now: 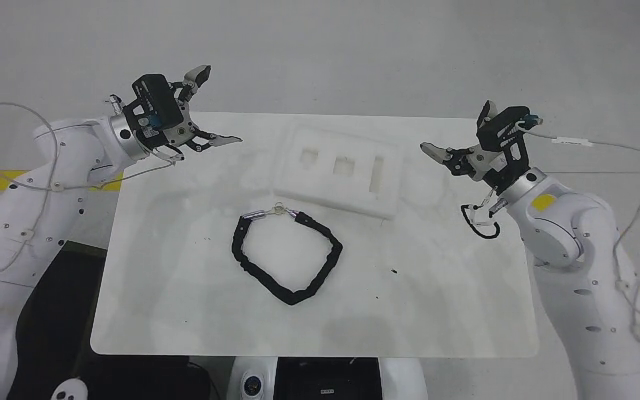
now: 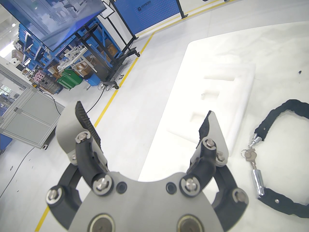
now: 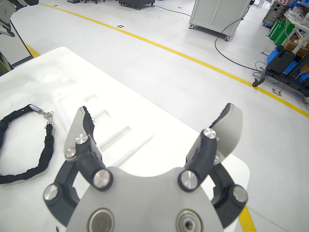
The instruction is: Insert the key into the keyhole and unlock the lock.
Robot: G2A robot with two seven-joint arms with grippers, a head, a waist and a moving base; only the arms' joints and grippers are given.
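Note:
A black fabric-covered chain lock [image 1: 287, 253] lies in a loop on the white table [image 1: 200, 310], its two chrome ends apart near the foam block. A silver key [image 2: 251, 156] on a small ring sits between those chrome ends [image 2: 257, 182], and its bow shows in the right wrist view [image 3: 46, 115]. Whether the key is in the keyhole I cannot tell. My left gripper [image 1: 215, 105] hangs open over the table's far left corner with nothing in it. My right gripper [image 1: 480, 135] stands open above the far right edge, also holding nothing.
A white foam block [image 1: 342, 172] with three recesses sits at the back middle of the table. A tiny dark speck [image 1: 396, 270] lies right of the chain. A black cable loop [image 1: 482, 222] hangs by the right arm at the table's right edge.

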